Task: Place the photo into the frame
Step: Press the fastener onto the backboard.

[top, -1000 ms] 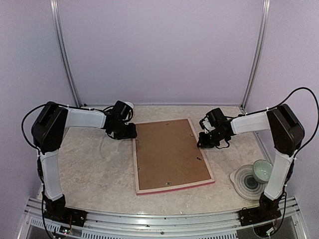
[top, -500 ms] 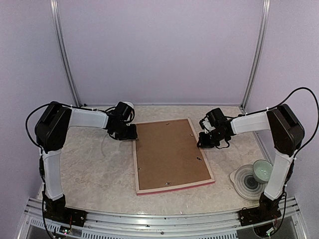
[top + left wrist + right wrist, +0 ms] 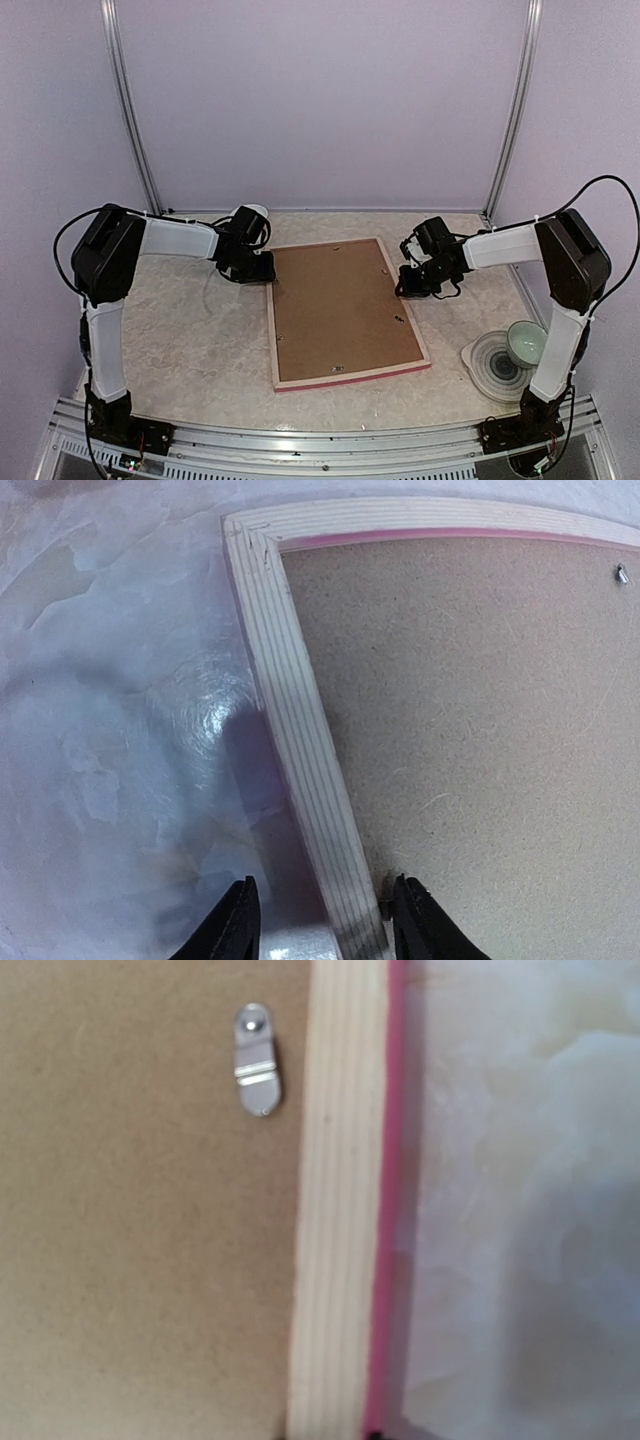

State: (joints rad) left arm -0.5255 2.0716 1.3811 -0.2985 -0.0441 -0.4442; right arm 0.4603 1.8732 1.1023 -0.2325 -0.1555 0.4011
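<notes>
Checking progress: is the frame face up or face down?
Face down: the frame shows its pale back and the brown backing board.

Lab robot cell: lilac panels (image 3: 320, 100), aluminium posts (image 3: 134, 120) around marble-look table (image 3: 200, 340), mounting rail (image 3: 320, 435) at the table's near edge.

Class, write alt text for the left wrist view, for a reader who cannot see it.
The left gripper, jaws apart, straddles the pale wooden rail of the frame, which lies face down on the marbled table. A brown backing board fills the frame, with a metal clip at upper right.
</notes>
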